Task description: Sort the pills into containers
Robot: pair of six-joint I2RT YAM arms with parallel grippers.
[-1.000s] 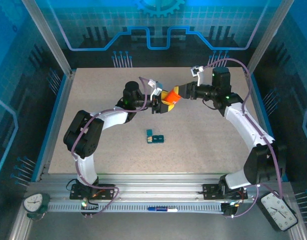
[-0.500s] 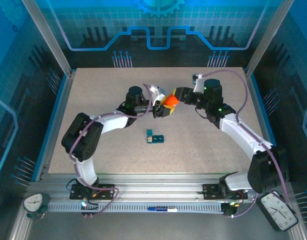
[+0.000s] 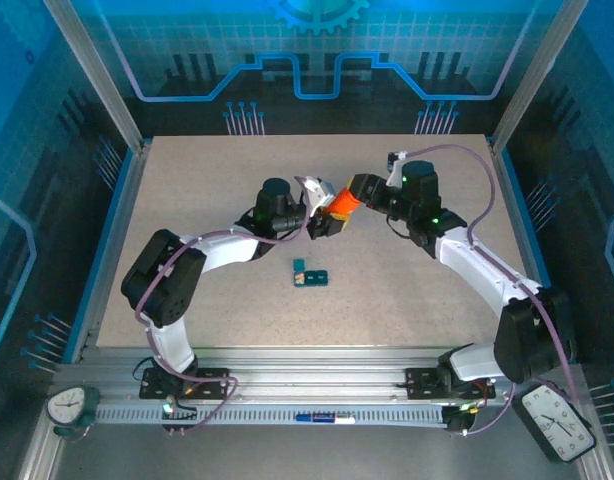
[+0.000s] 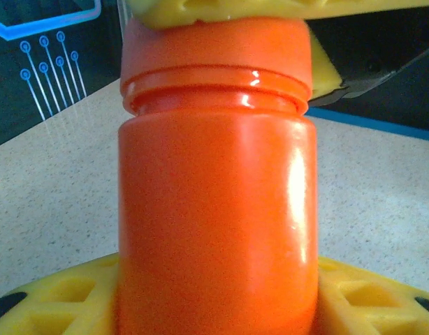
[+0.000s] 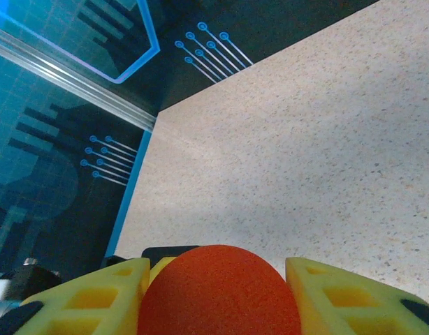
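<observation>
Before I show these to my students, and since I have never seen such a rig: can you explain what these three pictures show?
This is a machine with two arms bolted at the near edge of a table. The overhead picture looks down from above and behind them, so the left arm is on the left and the right arm is on the right. The other two pictures come from a small camera on each wrist, looking out past that arm's yellow jaws. Held between the two arms is an orange bottle. The left arm's jaws are closed on its body, and the right arm's jaws are closed on its cap. On the table, nearer the arm bases, lies a small dark-teal strip of containers. It is too small to tell whether it holds pills.
</observation>
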